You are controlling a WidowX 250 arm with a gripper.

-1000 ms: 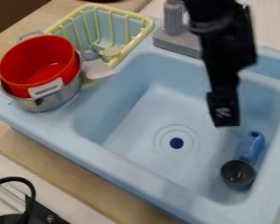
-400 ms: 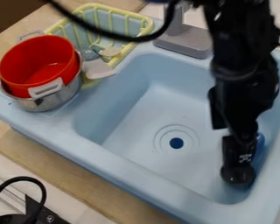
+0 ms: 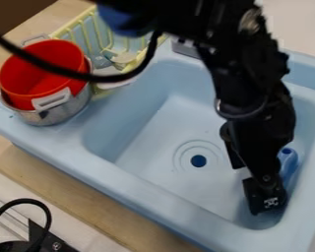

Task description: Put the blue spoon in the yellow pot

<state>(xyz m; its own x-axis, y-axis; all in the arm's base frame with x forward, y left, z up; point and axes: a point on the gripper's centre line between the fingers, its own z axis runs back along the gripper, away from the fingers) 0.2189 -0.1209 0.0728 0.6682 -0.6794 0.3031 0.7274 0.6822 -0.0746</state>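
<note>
Sitting unmoved, left: one smooth round red pot [image 3: 22, 83], nested in a shiny metal pot [image 3: 51, 116]. Next: one black cable [image 3: 108, 78], now lower, crossing before the red pot; one ribbed yellow rack [image 3: 71, 23]; one smooth, round-cornered pale blue sink [image 3: 153, 199]. Right: one black hand [image 3: 267, 201], slightly lower, grip undeterminable; one blue spoon [image 3: 288, 163], rounded handle, in the sink, its bowl hidden.
</note>
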